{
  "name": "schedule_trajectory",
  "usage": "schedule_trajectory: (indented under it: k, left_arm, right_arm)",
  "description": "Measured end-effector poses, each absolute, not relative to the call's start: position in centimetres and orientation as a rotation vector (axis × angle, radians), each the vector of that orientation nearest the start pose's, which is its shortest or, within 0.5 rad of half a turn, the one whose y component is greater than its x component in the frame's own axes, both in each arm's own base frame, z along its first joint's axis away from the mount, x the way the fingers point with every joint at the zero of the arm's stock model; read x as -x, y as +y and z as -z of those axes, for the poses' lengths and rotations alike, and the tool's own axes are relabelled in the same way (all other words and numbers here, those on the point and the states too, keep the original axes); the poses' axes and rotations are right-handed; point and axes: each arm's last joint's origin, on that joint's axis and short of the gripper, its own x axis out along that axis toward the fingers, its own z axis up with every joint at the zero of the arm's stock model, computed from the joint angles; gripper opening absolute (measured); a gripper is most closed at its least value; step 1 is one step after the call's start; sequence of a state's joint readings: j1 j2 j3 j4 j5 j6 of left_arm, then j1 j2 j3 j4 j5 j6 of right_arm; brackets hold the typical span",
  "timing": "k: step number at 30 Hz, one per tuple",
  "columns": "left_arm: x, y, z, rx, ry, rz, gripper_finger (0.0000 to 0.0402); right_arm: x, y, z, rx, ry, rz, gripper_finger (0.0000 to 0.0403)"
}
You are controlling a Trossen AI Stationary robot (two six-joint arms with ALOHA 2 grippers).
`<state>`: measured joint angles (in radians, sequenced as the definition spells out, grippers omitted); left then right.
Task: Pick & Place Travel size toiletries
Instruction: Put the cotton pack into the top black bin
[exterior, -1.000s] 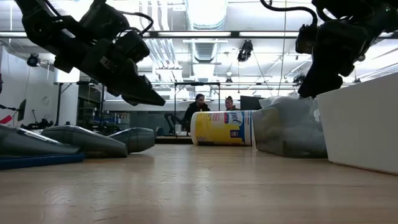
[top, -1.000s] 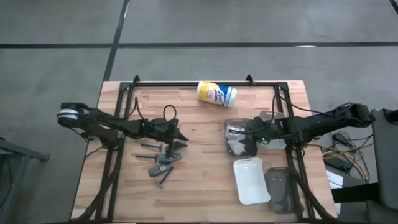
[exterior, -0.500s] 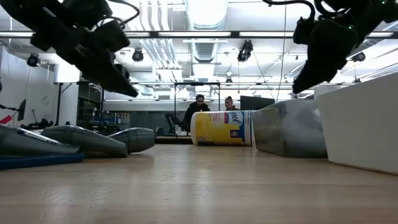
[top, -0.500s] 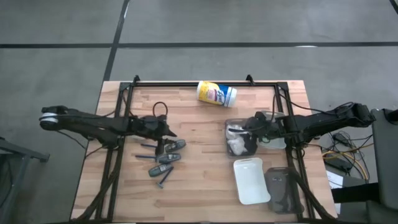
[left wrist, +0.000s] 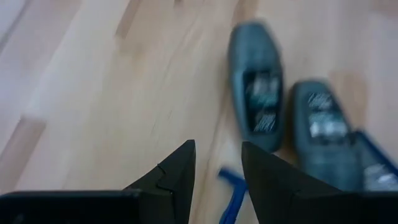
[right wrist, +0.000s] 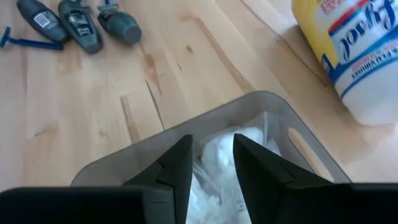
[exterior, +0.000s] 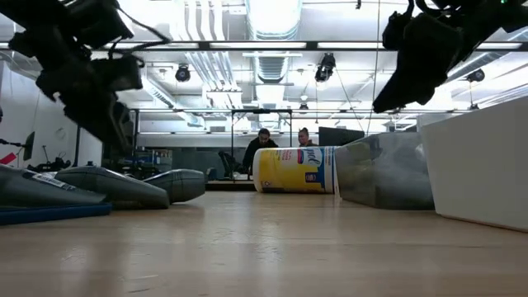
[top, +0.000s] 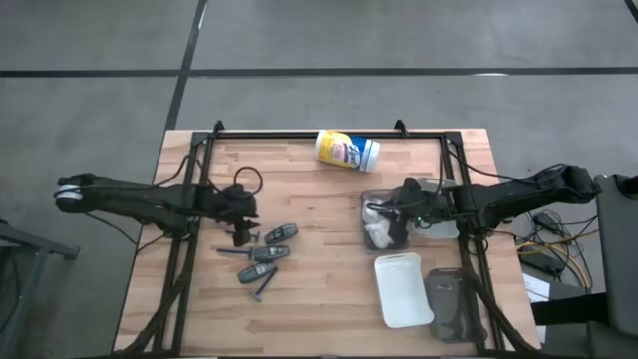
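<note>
Three dark grey tubes with pale labels point(top: 269, 252) and slim blue-handled sticks point(top: 235, 251) lie flat on the wooden table, left of centre. My left gripper point(top: 242, 237) hangs just to their left, pointing steeply down, open and empty. The left wrist view shows two tubes point(left wrist: 255, 87) beyond its fingertips point(left wrist: 217, 171). My right gripper point(right wrist: 214, 162) hovers over a clear tray point(top: 384, 199) holding white crinkly packets point(right wrist: 217, 146). Its fingers stand a narrow gap apart with nothing between them.
A yellow-and-white canister point(top: 347, 151) lies on its side near the far edge. A white lid-like tray point(top: 404, 289) and another clear tray point(top: 454, 304) sit at the near right. Bare wood lies between the tubes and the trays.
My left gripper has drawn back toward the table's left edge, away from above the tubes, and tipped to point more steeply down. My right gripper has stayed over the clear tray and tipped to a flatter slant. The tubes and sticks have not moved.
</note>
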<state>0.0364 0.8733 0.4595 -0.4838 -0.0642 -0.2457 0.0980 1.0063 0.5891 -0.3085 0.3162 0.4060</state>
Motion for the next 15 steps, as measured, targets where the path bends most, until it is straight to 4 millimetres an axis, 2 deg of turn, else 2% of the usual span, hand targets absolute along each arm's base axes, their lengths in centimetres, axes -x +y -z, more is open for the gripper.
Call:
schedule_trajectory:
  k: [6, 15]
  left_arm:
    - [-15.3, 1.0, -19.1, 0.154, 0.97, -0.281, 0.0135]
    - [-15.5, 1.1, -19.8, 0.146, 0.966, -0.316, 0.0135]
  right_arm:
    - [-21.0, 1.2, -21.4, -0.171, 0.643, 0.318, 0.0084]
    - [-22.5, 1.3, -20.0, -0.12, 0.682, 0.306, 0.005]
